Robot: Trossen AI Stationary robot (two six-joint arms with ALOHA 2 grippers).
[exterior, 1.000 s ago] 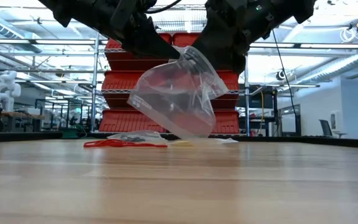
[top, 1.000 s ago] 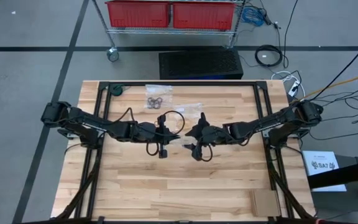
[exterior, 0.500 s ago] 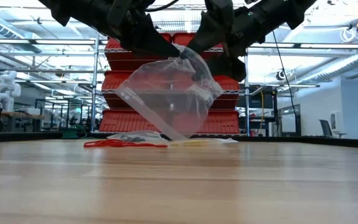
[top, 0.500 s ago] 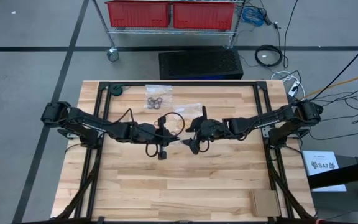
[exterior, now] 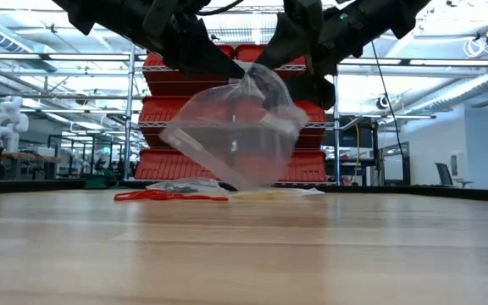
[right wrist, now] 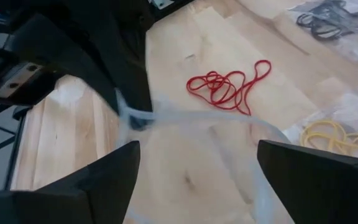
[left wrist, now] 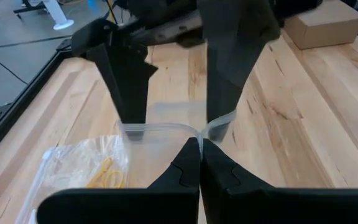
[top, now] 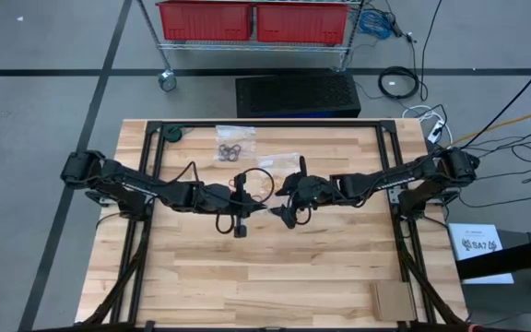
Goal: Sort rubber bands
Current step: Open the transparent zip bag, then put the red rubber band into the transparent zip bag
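A clear plastic bag (exterior: 227, 140) hangs above the table's middle between my two grippers. My left gripper (left wrist: 200, 146) is shut on its rim. My right gripper (left wrist: 176, 118) faces it from the table's right, open wide, with both fingers at the bag's mouth. Red rubber bands (right wrist: 229, 84) lie loose on the wood beyond the bag. Yellowish bands (right wrist: 331, 137) lie in a second clear bag on the table. Black bands (top: 233, 148) lie in a third bag toward the far edge. My left gripper pinches the rim of the bag's mouth (left wrist: 199, 132) between its two shut fingertips, slanting down from the table's left. The bag hangs below the fingers, clear of the table. My right gripper has its spread fingers (left wrist: 131, 106) pointing down into the bag's mouth from the table's right. The rim (right wrist: 185, 117) runs stretched between them. The far finger (left wrist: 221, 121) shows through the plastic.
A black metal frame (top: 155, 138) runs round the table's edges. A cardboard piece (top: 393, 300) lies at the near right corner. Red bins (top: 252, 20) stand on a rack beyond the far edge.
My right gripper has rolled at the wrist and shifted slightly toward the left gripper. The bag, which hung steep and narrow, is now spread wider at the mouth and hangs flatter. My left gripper has kept its hold in place.
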